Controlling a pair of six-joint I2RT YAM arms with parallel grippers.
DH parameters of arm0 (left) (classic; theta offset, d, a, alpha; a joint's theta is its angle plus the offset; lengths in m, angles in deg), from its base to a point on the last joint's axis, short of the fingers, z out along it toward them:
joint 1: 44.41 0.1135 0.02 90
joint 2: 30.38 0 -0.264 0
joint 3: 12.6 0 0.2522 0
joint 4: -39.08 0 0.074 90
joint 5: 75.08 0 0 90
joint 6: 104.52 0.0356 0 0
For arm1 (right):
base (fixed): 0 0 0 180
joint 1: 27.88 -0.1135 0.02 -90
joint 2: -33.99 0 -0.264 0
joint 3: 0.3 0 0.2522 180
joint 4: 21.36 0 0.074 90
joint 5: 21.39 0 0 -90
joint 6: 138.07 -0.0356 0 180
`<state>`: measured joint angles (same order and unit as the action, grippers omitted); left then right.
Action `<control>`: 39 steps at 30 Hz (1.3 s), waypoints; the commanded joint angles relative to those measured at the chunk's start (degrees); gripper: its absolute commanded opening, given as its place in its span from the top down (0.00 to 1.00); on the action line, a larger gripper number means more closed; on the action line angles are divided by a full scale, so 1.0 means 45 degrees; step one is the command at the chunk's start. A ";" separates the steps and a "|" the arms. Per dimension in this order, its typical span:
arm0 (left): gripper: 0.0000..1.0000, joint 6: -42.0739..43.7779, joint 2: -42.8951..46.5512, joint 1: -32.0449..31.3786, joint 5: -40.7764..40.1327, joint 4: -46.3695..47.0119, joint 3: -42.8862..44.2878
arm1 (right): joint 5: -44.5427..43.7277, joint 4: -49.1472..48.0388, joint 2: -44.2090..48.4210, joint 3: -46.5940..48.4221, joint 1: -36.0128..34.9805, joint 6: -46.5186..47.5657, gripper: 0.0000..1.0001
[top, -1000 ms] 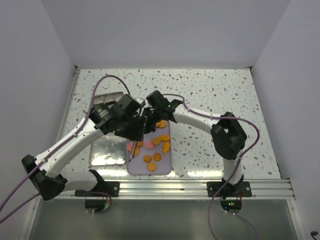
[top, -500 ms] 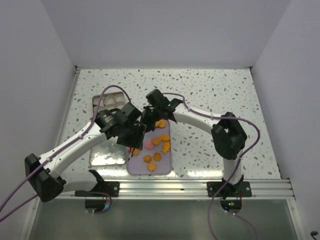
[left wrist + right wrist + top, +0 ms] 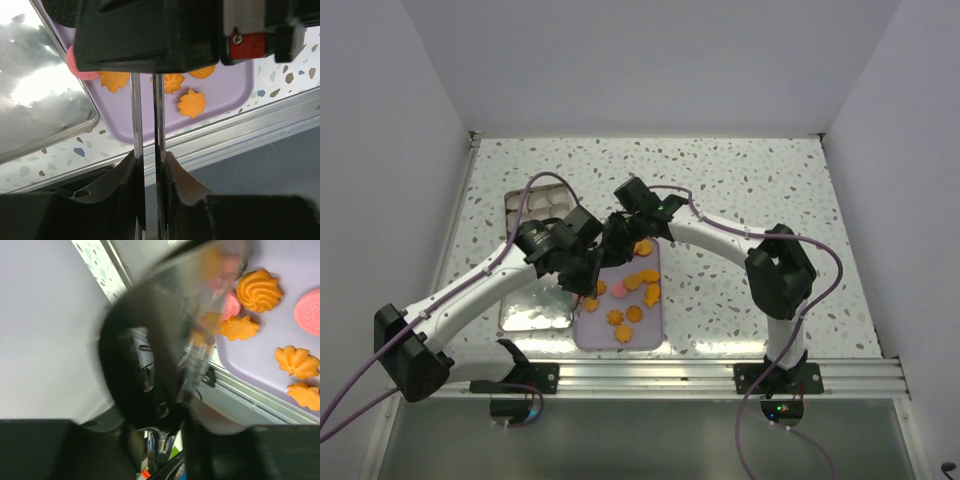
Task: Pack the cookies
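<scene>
Packing looks barely begun: cookies (image 3: 192, 103) lie on the purple tray (image 3: 227, 92); metal tin (image 3: 532, 300) at its 9 o'clock shows none. Left gripper (image 3: 150, 162) jaws narrow, pinching metal tongs (image 3: 135, 115); right gripper (image 3: 612, 243) jaws: cannot tell.

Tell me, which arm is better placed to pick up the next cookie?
Probably the left arm: its jaws are pinching the metal tongs, which point at the orange cookies on the purple tray. The right arm sits close, and its blurred wrist view shows the metal tongs in front of its fingers.

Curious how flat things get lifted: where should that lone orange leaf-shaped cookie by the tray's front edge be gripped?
I'd pinch the leaf-shaped cookie across two opposite edges, coming straight down from above: it lies flat on the purple tray, clear of its neighbours.
</scene>
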<state>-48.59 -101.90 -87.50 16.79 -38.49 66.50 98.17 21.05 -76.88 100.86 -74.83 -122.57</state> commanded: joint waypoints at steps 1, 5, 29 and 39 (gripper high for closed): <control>0.89 0.0011 0.0016 -0.0131 0.0816 0.1055 0.0362 | 0.0189 -0.0506 0.0926 0.0169 -0.0111 0.0188 0.64; 0.87 0.0031 0.0016 -0.0151 0.0737 0.0841 0.0382 | 0.0013 -0.0233 0.1004 0.0304 -0.0073 0.0480 0.39; 0.65 0.0109 -0.0394 -0.0131 0.0367 0.0450 -0.0282 | -0.0729 0.4122 0.5748 -0.2955 0.5669 0.5032 0.14; 0.59 0.0050 -0.1077 -0.0131 0.0054 0.0879 -0.0770 | -0.0534 0.4494 0.7332 -0.4147 0.5943 0.5169 0.13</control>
<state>-48.39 -105.92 -87.98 18.12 -36.48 63.44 94.83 39.84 -47.19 82.87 -48.67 -100.72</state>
